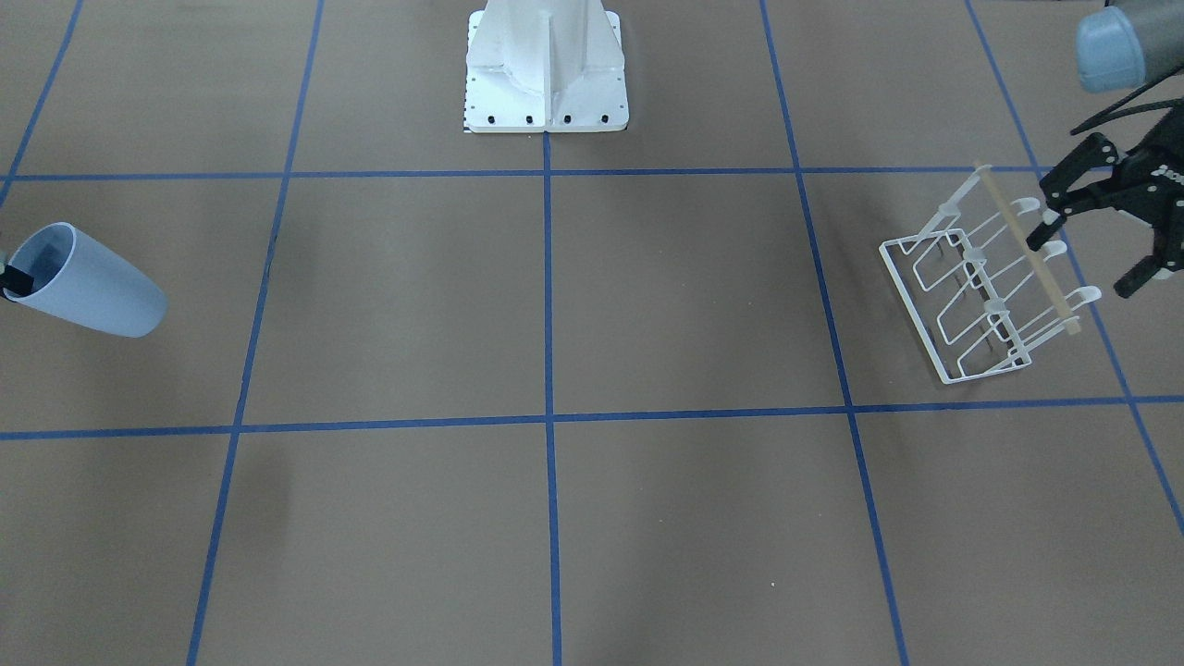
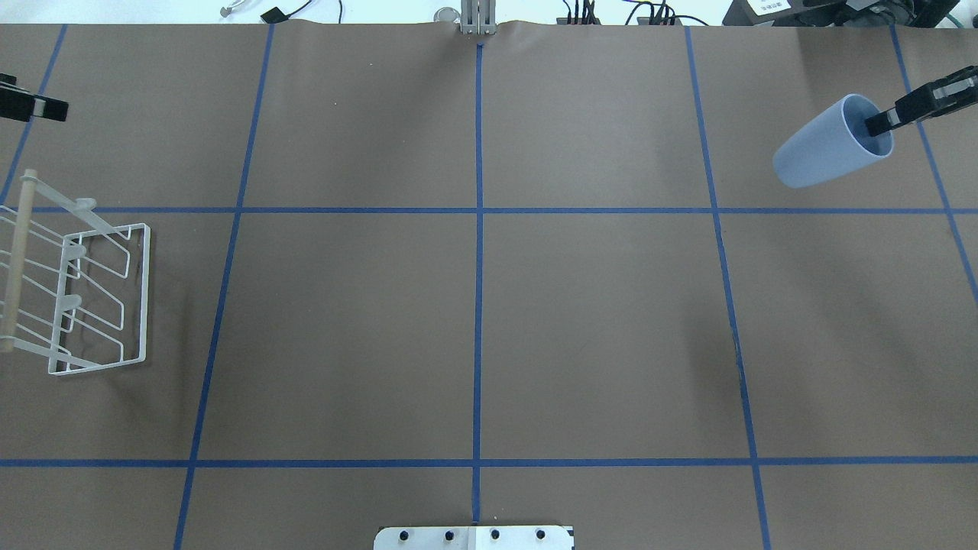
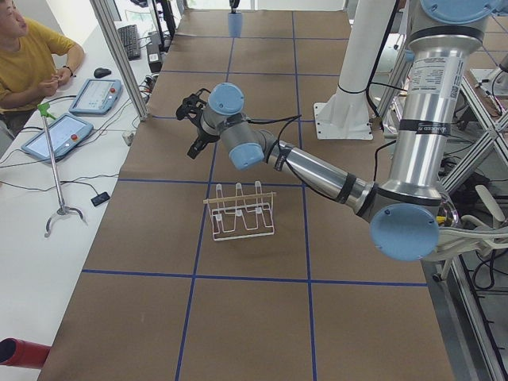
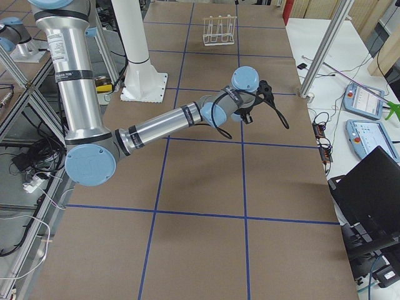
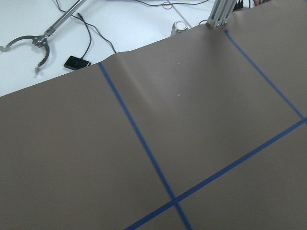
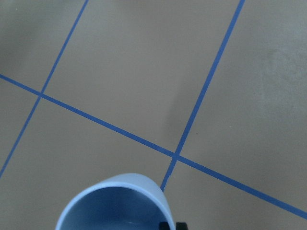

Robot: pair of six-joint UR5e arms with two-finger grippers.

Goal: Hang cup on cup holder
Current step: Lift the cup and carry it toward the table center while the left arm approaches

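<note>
The cup (image 6: 115,203) is closest of all, its pale blue rim filling the bottom of my right wrist view. Below it lie the brown table (image 6: 144,72) and its blue tape lines.

From overhead, far left, the cup holder (image 2: 17,260) stands on its wire base on the table. Its wooden rod runs across the top and its prongs slant up toward the rod. My left gripper (image 1: 1082,254) hangs above the table near the holder's rod side. It touches nothing, and its two fingers are spread wide apart.

In the middle, at the near edge, is my white base plate (image 2: 474,537).

Far right, my right gripper (image 2: 882,121) is clamped on the cup's rim, one finger inside the mouth. The cup hangs tilted above the table, mouth toward my gripper, narrow base pointing toward the table's centre. It is well apart from the holder, on the opposite side of the table.
</note>
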